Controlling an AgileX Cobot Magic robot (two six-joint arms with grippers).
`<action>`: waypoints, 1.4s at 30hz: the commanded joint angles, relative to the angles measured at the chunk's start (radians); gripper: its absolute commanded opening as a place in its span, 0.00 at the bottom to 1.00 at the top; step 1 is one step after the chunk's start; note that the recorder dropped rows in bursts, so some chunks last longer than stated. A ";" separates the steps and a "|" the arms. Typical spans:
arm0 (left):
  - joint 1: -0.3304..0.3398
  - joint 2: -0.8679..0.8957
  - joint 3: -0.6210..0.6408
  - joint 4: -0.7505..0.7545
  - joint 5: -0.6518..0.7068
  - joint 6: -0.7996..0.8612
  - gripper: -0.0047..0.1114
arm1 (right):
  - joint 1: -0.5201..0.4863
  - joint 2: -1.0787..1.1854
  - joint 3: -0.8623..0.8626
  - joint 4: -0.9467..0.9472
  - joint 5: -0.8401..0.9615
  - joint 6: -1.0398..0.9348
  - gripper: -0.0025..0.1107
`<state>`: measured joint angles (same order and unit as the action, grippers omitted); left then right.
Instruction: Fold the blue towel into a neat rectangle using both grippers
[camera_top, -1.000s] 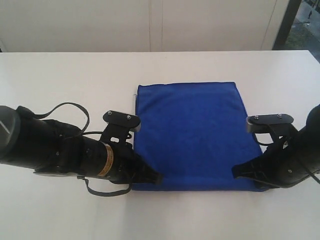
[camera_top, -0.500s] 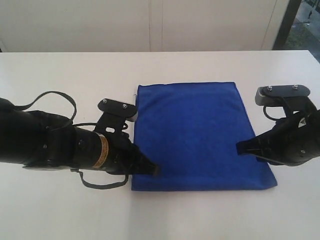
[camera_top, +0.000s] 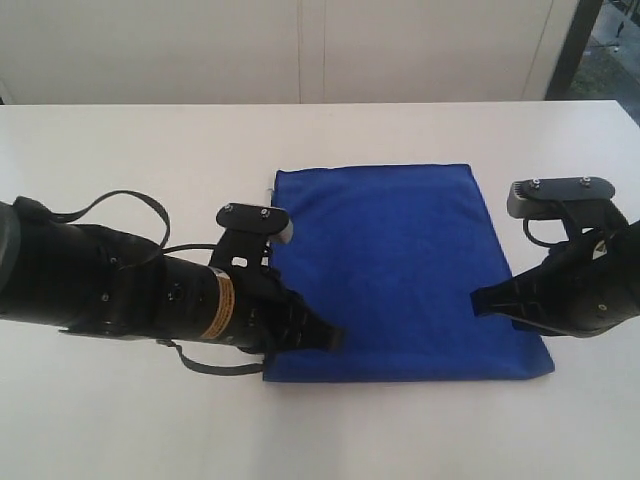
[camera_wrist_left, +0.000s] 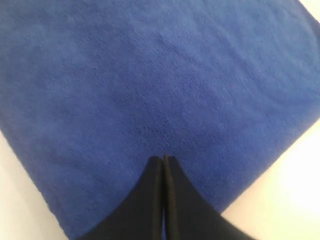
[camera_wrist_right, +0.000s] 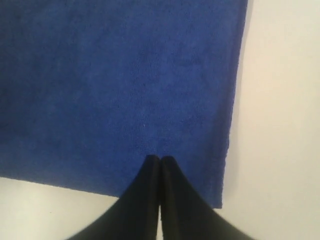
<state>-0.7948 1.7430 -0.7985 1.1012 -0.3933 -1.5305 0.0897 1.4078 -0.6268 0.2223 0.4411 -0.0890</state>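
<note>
Exterior view, nearest first: a strip of bare white table is seen in front of the blue towel, whose near edge runs straight and parallel to the table's near side. The towel lies flat as a rectangle, right of centre, with all four edges showing.

The left gripper is seen with its jaws pressed together and nothing between them, its tip over the towel's near left corner. Whether it touches the cloth cannot be told. A yellow band label is wrapped round that arm; its writing cannot be read.

The right gripper is likewise closed on nothing, its tip over the towel just inside the right edge, short of the near right corner. In the right wrist view both edges of that corner are shown lying clean on the table.

Wide bare table is left open to the left and beyond the far edge; less is left on the right.

Against half a second earlier, the left gripper has been carried a little further right over the cloth; the right gripper has barely shifted, and the towel has not moved.
</note>
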 joint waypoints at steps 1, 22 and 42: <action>-0.010 0.015 0.000 0.081 -0.017 -0.087 0.04 | 0.003 0.002 -0.004 -0.011 0.002 0.006 0.02; -0.010 0.061 0.001 0.302 0.026 -0.282 0.04 | 0.003 0.002 -0.004 -0.007 0.004 0.006 0.02; 0.003 -0.072 -0.113 0.298 0.311 -0.293 0.04 | 0.003 0.004 -0.021 -0.011 -0.091 0.024 0.02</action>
<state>-0.8011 1.6649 -0.8761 1.3852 -0.1147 -1.8153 0.0897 1.4094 -0.6290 0.2223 0.3730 -0.0723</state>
